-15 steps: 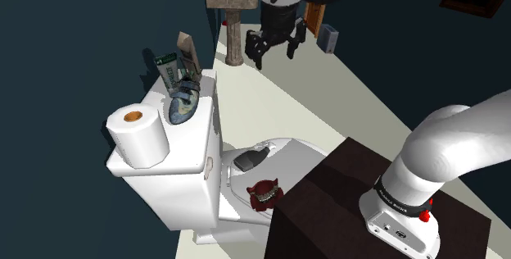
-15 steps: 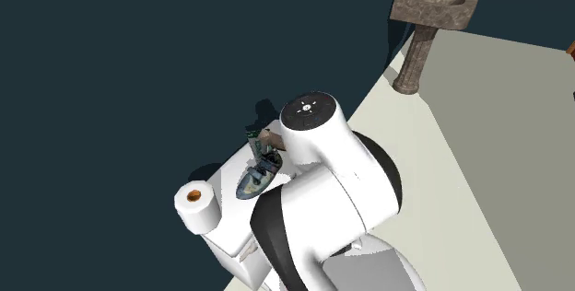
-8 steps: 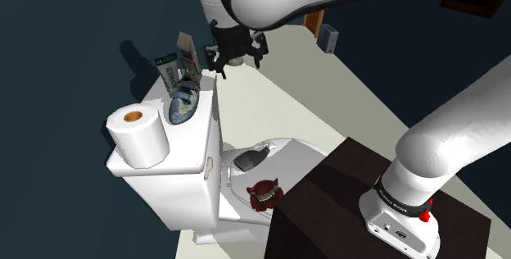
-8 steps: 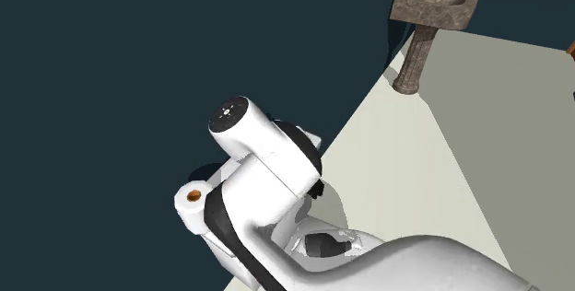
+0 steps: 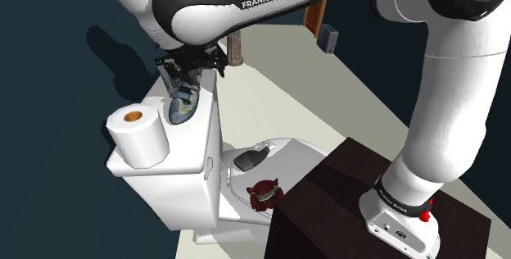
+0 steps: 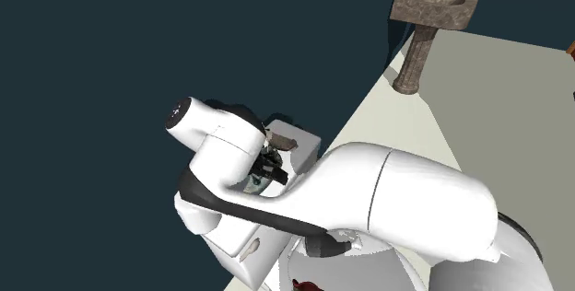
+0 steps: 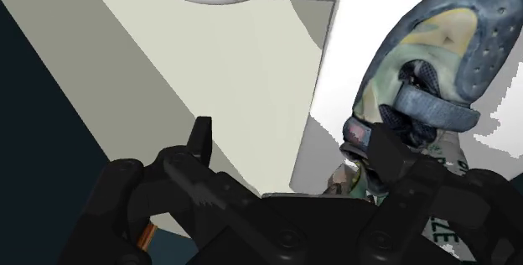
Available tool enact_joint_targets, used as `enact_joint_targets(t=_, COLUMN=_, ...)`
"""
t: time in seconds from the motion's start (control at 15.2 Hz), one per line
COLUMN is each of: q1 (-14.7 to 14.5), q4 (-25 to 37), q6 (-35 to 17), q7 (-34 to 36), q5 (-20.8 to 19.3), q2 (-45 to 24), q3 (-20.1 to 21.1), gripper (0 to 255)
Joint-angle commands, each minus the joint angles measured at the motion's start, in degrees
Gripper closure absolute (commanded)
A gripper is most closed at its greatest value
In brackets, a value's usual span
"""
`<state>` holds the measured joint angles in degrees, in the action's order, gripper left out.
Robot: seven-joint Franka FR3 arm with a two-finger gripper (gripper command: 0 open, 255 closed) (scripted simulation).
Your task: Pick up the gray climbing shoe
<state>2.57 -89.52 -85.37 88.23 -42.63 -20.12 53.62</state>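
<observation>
A: Start with the big things. Where does the arm (image 5: pixel 246 3) stand?

B: It bends from the stand (image 5: pixel 327 208) over the white toilet (image 5: pixel 262 155), down toward the tank lid (image 5: pixel 192 143). I'd judge the step in hand to be the approach, just short of a grasp.

A: And the shoe?

B: The climbing shoe (image 5: pixel 184 106) lies on the tank lid, near the edge on the bowl's side. It sits just beside the toilet paper roll (image 5: pixel 137 134), with a green-and-white package (image 5: pixel 166 70) right behind its heel. It looks blue-grey with pale yellowish patches, and its toe points toward the front of the tank.

A: How is the end effector (image 5: pixel 190 62) placed?

B: It hangs right over the heel end of the shoe. The wrist view shows the end effector (image 7: pixel 293 142) with its fingers (image 7: pixel 201 137) spread apart and nothing clasped between them. The gap frames mostly floor and the lid's edge. The shoe (image 7: pixel 436 62) lies by one finger, which overlaps its heel strap, and I can't tell whether they touch.

A: So what does the next move call for?

B: A small sideways shift, I'd say, so the heel sits in the gap. Then a short descent and a squeeze across the narrow heel. The package stands close behind, so the fingers should go down without nudging it.
</observation>
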Motion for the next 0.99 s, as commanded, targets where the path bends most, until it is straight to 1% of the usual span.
enact_joint_targets(t=0.0, q1=-6.3, q4=7.9, q6=4.8, q7=3.5, q5=-5.9, q2=-7.6, q3=-2.8, gripper=0)
enact_joint_targets(t=0.2, q1=-15.9, q4=21.8, q6=11.1, q7=5.0, q5=-12.4, q2=-17.8, q3=-7.9, gripper=0)
enact_joint_targets(t=0.4, q1=-26.1, q4=40.6, q6=17.0, q7=2.5, q5=-18.5, q2=-28.9, q3=-13.4, gripper=0)
enact_joint_targets(t=0.92, q1=-23.2, q4=33.5, q6=12.6, q7=6.6, q5=-17.5, q2=-28.6, q3=-12.8, gripper=0)
